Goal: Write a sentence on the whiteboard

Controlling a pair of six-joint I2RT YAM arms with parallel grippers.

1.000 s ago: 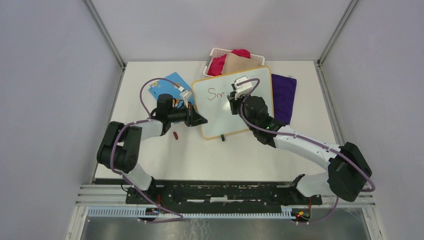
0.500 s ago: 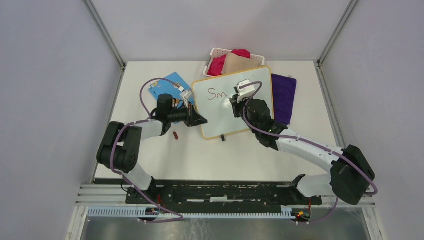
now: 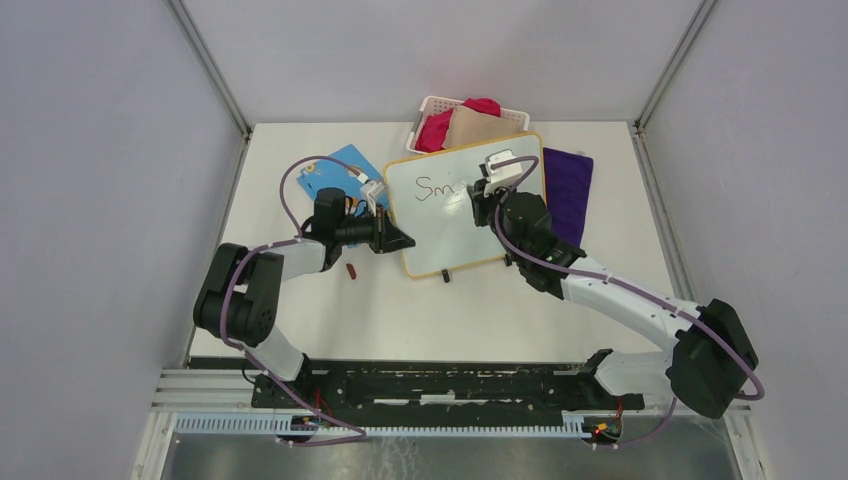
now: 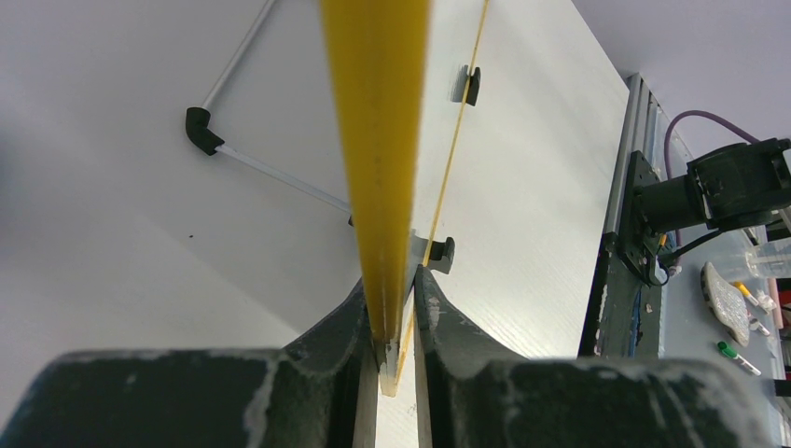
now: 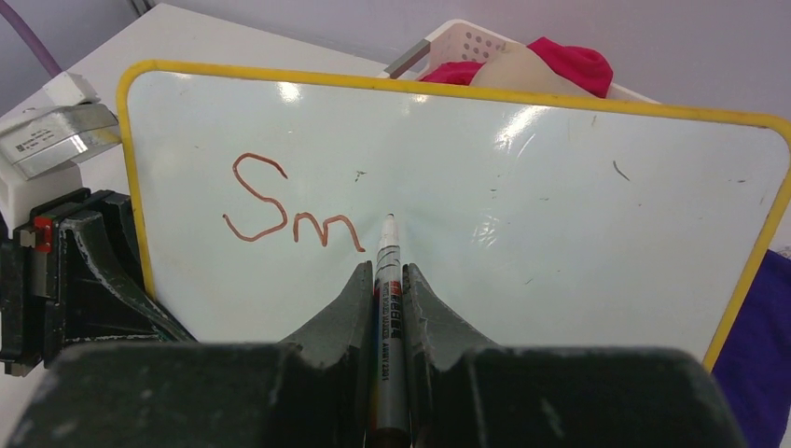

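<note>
The whiteboard [image 3: 440,238], white with a yellow frame, lies tilted at the table's middle. My left gripper [image 3: 404,240] is shut on its left edge; in the left wrist view the yellow frame [image 4: 378,140] runs up from between the jaws of that gripper [image 4: 390,313]. The sentence [image 5: 289,219] reads "Sm" in dark red [image 3: 435,188]. Over the board's upper right, my right gripper [image 3: 479,203] is shut on a silver marker [image 5: 388,280]. Its tip sits at the board's surface just right of the "m".
A white basket [image 3: 430,105] with red and beige cloths stands behind the board. To the board's right lies a purple cloth [image 3: 568,190], to its left a blue card [image 3: 340,165]. A small red cap [image 3: 351,269] rests on the table by the left arm.
My right gripper has moved slightly right across the board with the marker, and the writing still reads "Sm". The left arm and the board have not moved.
</note>
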